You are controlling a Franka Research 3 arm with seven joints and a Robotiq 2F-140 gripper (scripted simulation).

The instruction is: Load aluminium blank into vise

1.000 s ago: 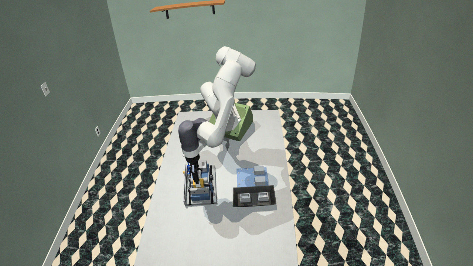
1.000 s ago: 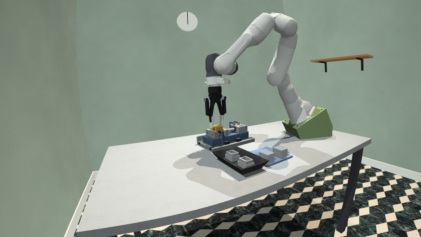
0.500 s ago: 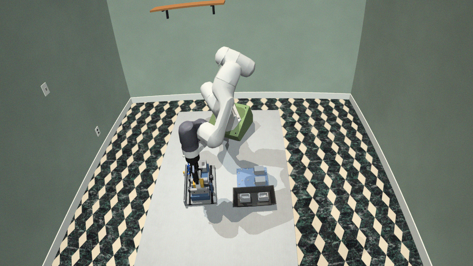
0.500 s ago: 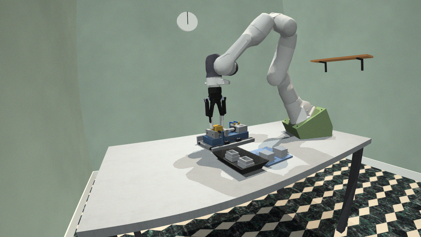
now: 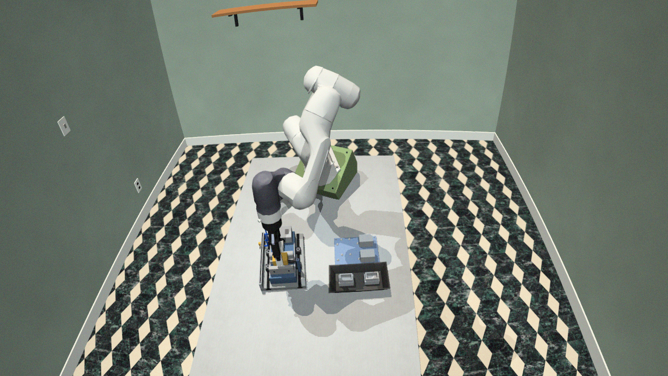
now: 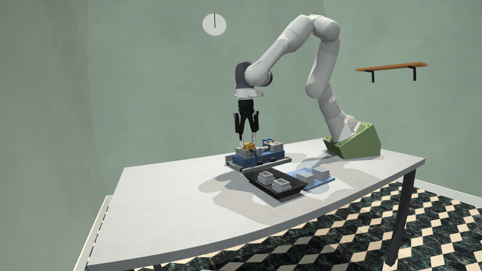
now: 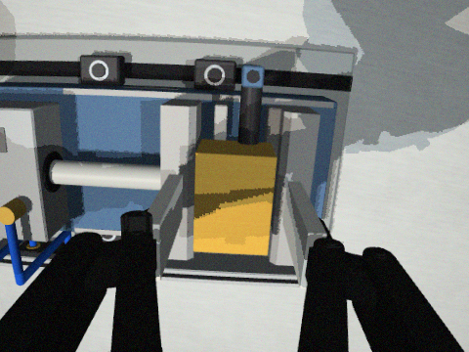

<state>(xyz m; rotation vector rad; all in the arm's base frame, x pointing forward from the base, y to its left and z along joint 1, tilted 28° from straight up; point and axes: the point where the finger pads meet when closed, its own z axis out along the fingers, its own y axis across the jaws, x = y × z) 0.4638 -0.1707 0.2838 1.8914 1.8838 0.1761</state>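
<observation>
A brass blank (image 7: 234, 198) sits in the vise (image 5: 289, 263) opening, between the moving jaw (image 7: 179, 144) and the fixed jaw (image 7: 296, 151), with one end at the dark work stop rod (image 7: 249, 113). My gripper (image 7: 234, 199) is partly open and empty. It hangs straight over the brass blank (image 6: 248, 146), with one fingertip on each side at about the level of its top. Two aluminium blanks (image 5: 366, 241) (image 5: 367, 255) lie flat on the blue infeed plate (image 5: 357, 250). Two finished parts (image 5: 346, 279) (image 5: 371, 277) sit pocket up in the black outfeed tray (image 5: 358, 277).
The vise's cylinder block with blue hoses (image 7: 26, 254) stands at its far end, behind the push rod (image 7: 105, 174). The tray (image 6: 278, 183) and plate (image 6: 313, 178) lie beside the vise (image 6: 257, 156). The arm's green base (image 6: 353, 143) is at the back of the table.
</observation>
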